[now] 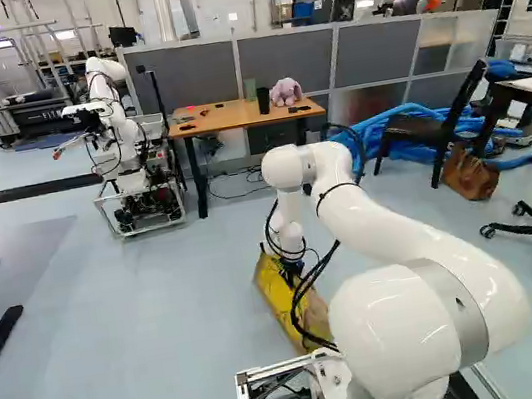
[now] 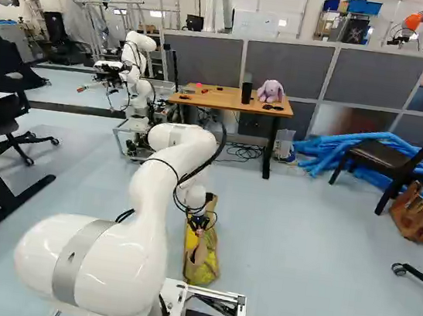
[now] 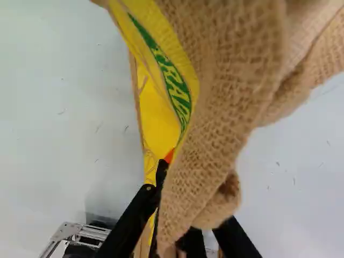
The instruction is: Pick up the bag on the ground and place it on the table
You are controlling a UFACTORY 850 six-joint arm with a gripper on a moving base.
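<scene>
My gripper (image 2: 200, 223) is low over the floor, at the yellow and tan burlap bag (image 2: 200, 266), which lies lengthwise just ahead of the base. In the wrist view the gripper (image 3: 180, 185) is shut on a fold of the bag (image 3: 226, 80); loose burlap drapes over the fingers and hides part of them. A bit of orange pad shows beside the yellow side. The wooden-topped table (image 2: 231, 98) stands farther ahead by the partition, holding a purple plush toy (image 2: 270, 91) and a black cylinder (image 2: 246, 92).
Another robot (image 1: 120, 142) stands left of the table. A dark chair (image 1: 432, 128), blue tubes (image 1: 406, 122) and a brown leather bag (image 1: 470, 174) are to the right. Black desk legs (image 2: 4, 193) and an office chair (image 2: 12, 128) stand at the left of the right base view.
</scene>
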